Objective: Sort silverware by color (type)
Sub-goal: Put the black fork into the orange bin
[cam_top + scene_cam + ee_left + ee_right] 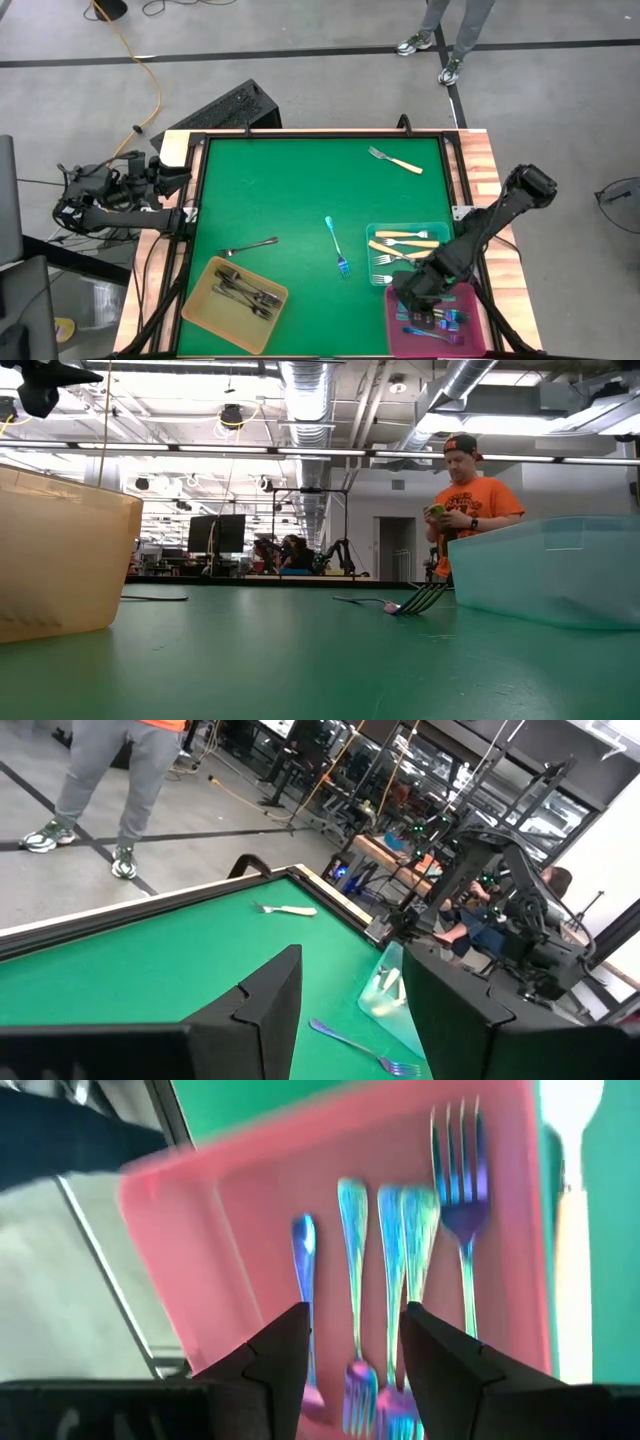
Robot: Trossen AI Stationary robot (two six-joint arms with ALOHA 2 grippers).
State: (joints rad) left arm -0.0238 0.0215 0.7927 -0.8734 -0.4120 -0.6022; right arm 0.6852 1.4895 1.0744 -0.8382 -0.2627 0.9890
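The right gripper hangs over the pink tray at the table's near right corner. In the right wrist view its two fingers stand apart with nothing between them, just above the iridescent blue-purple forks that lie side by side in that tray. Next to the pink tray, against the right edge, the teal tray holds the cream-handled forks. The yellow tray sits at the near left corner with the dark-grey forks piled in it. Three forks remain loose on the green surface: one blue-purple fork near the middle, just left of the teal tray; one dark-grey fork left of centre, just beyond the yellow tray; and one cream-handled fork near the far right corner. The left gripper waits off the table's left edge near the far left corner, its jaws parted and empty as the left wrist view shows. A person in an orange shirt stands in the room beyond the table.
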